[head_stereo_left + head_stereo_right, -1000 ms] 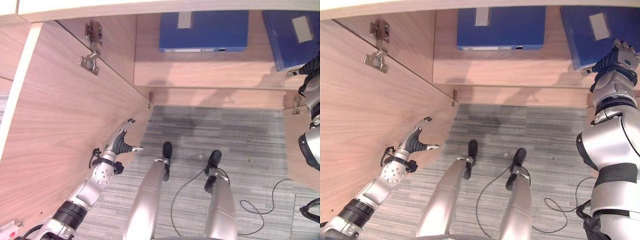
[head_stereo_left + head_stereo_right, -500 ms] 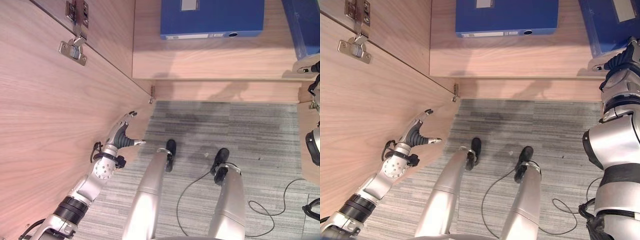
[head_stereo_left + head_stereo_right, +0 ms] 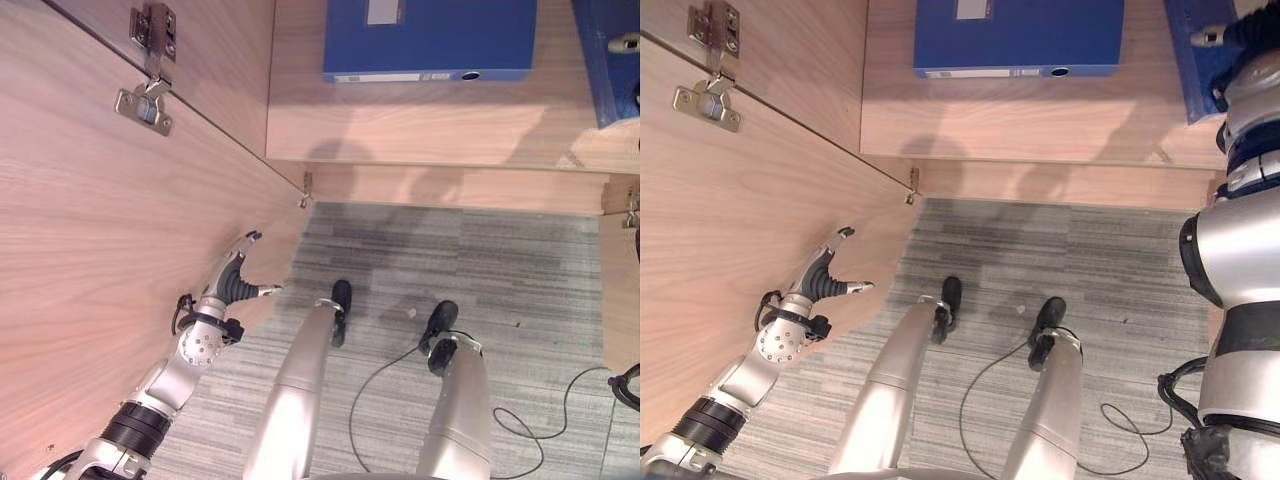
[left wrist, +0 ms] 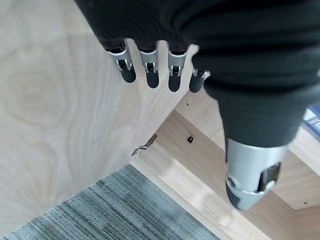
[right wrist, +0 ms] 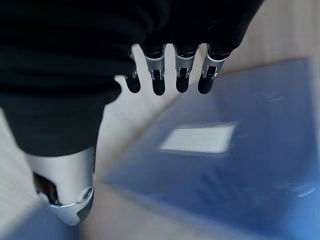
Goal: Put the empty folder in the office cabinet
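Left hand (image 3: 233, 283) spread open against the cabinet door (image 3: 90, 250). Right hand (image 5: 165, 70), fingers straight, hovers over the blue folder (image 5: 240, 160) on the shelf (image 3: 420, 125) (contact unclear), another folder (image 3: 430, 40) well apart.

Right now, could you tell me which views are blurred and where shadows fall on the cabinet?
Right wrist view: the blue folder beyond the right hand is soft and smeared, its white label without crisp edges. Left wrist view: the left hand and the door are sharp. Left eye view: soft shadows lie on the cabinet shelf below the second folder.
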Controlling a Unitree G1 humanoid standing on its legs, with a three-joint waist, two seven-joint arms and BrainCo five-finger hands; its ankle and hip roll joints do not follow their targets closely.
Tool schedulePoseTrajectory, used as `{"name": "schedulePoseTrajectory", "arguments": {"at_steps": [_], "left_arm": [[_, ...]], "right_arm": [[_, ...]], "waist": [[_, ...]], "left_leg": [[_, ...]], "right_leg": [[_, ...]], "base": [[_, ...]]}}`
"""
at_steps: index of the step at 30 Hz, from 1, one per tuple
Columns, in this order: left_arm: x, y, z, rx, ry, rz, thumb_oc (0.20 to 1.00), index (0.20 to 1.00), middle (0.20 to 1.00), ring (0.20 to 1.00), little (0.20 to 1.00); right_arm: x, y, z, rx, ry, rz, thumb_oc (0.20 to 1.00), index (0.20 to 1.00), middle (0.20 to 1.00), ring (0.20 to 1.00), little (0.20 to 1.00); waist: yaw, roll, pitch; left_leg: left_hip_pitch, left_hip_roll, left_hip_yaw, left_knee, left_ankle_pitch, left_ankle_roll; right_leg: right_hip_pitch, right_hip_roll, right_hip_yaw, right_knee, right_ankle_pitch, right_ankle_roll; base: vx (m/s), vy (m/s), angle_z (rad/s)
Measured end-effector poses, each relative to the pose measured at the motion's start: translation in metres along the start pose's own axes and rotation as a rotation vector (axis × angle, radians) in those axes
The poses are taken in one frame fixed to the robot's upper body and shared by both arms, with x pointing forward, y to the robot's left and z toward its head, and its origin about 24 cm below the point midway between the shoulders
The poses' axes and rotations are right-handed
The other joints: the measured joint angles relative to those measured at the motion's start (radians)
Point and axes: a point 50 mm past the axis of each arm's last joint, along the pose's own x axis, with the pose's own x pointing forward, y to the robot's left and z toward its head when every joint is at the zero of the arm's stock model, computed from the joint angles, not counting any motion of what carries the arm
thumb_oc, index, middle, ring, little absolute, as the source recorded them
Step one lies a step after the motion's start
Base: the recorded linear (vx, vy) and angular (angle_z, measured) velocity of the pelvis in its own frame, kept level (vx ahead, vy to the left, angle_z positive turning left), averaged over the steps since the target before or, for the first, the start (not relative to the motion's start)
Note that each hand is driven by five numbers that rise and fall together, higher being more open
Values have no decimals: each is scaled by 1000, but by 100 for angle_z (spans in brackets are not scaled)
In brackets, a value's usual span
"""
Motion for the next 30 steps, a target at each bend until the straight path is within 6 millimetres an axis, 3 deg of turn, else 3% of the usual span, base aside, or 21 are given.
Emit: {"name": "schedulePoseTrajectory", "arguments": {"at_steps": [4, 14, 17, 19, 20, 24, 27, 30], "left_arm": [[2, -3, -6, 14, 27, -16, 1000, 1000, 1000, 1000, 1000], [3, -11, -7, 26, 31, -15, 1000, 1000, 1000, 1000, 1000], [3, -14, -6, 30, 26, -20, 1000, 1000, 1000, 1000, 1000], [2, -14, -6, 30, 26, 0, 1000, 1000, 1000, 1000, 1000], [1, -13, -8, 29, 33, 30, 1000, 1000, 1000, 1000, 1000], [-4, -8, -15, 39, 73, 122, 1000, 1000, 1000, 1000, 1000], [-3, -5, -16, 42, 77, 157, 1000, 1000, 1000, 1000, 1000], [-2, -3, -14, 58, 69, 189, 1000, 1000, 1000, 1000, 1000]], "right_arm": [[-1, 10, 2, 409, 72, 65, 1000, 1000, 1000, 1000, 1000], [-4, 22, 9, 831, 105, 93, 1000, 1000, 1000, 1000, 1000], [-4, 18, 12, 739, 90, 52, 1000, 1000, 1000, 1000, 1000], [-3, 10, 19, 576, 54, -43, 1000, 1000, 1000, 1000, 1000], [-4, 3, 26, 467, 9, -150, 1000, 1000, 1000, 1000, 1000], [-13, -6, 36, 334, -169, -430, 1000, 1000, 1000, 1000, 1000], [-20, -4, 20, 304, -163, -544, 1000, 1000, 1000, 1000, 1000], [-30, 11, -24, 208, -75, -629, 1000, 1000, 1000, 1000, 1000]], "waist": [[-3, -6, -4], [3, -17, -22], [5, -17, -22], [-5, -17, -22], [-11, -17, -22], [-52, -21, -25], [-77, -21, -25], [-90, -23, -26]], "left_leg": [[0, 2, -1, -2, 0, -1], [-31, 2, -12, 10, 3, -4], [-31, 2, -11, 11, 3, -4], [-32, 2, -10, 11, 3, -3], [-32, 2, -10, 11, 4, -3], [-31, 0, -9, 8, 1, 0], [-30, 1, -4, 10, 0, 2], [-27, 2, -1, 9, 0, 3]], "right_leg": [[0, 0, -1, 2, -2, -4], [-20, -5, -15, 4, -3, -6], [-21, -6, -15, 4, -3, -5], [-22, -6, -15, 3, -2, -4], [-21, -5, -14, 1, -1, -3], [-17, 6, -12, -15, 1, -4], [-16, 8, -9, -20, 10, 7], [-12, 9, -8, -29, 15, 6]], "base": [[0, 0, 0], [-2, 1, 1], [-26, 46, 0], [-16, 57, 0], [-10, 38, -1], [-9, 38, -5], [-6, 13, -3], [-17, 29, -5]]}}
